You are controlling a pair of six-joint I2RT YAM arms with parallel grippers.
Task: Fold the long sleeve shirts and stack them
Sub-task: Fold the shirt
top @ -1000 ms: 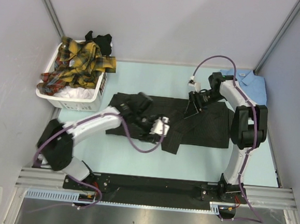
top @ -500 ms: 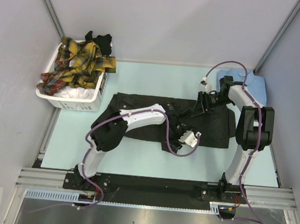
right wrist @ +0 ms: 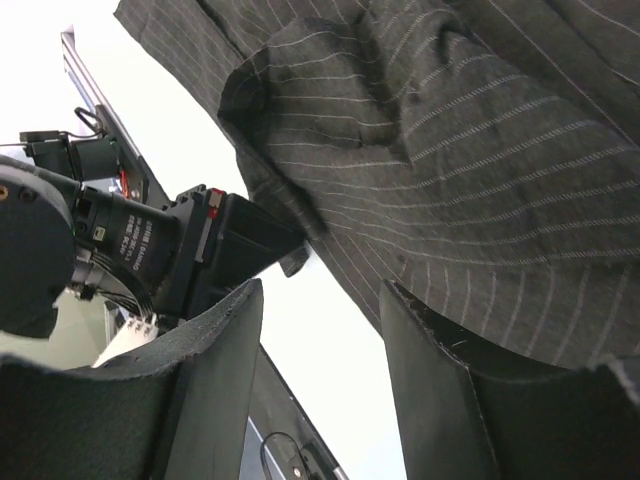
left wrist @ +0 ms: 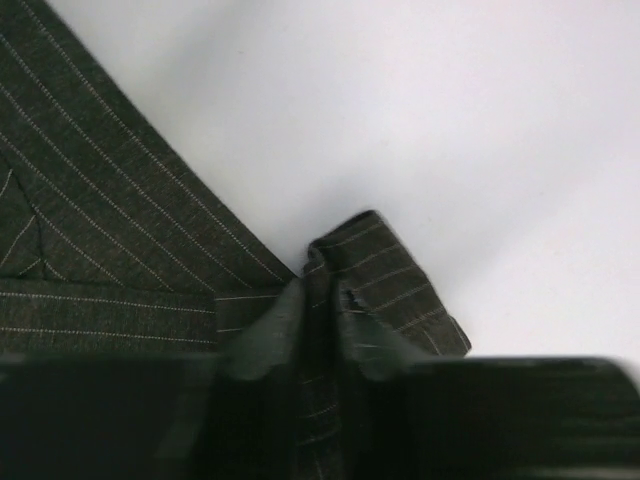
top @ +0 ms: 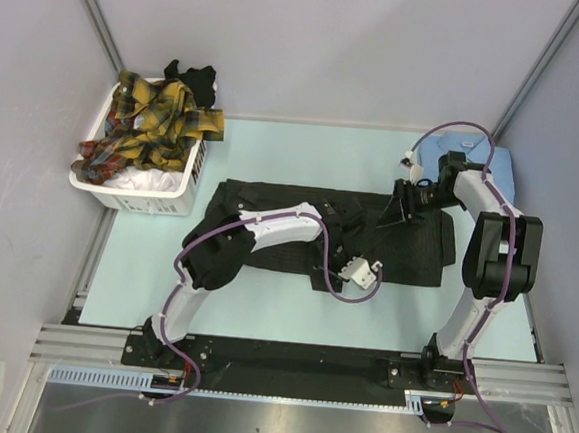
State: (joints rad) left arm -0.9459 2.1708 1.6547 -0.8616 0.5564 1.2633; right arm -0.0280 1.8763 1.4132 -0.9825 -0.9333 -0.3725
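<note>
Blk pinstripe shirt (top: 417,257) spread, ctr

The top view looks down from above and behind on the whole desk (top: 274,155). Both wrist views sit close against the black pinstriped shirt (left wrist: 100,250), shared by all three.

Both arms are white rounded shells linked by chunky black joints: the left arm (top: 274,223) and the right arm (top: 493,204). A purple cable (top: 455,127) loops loosely along each one. A small white block (top: 365,274) sits by the left wrist. The left claw (left wrist: 318,332) and right claw (right wrist: 320,380) have flat, matte, dark grey fingers with rough edges. In the right wrist view, at 9 o'clock, a black housing (right wrist: 135,245) bears fine white print and a red spot.
</note>
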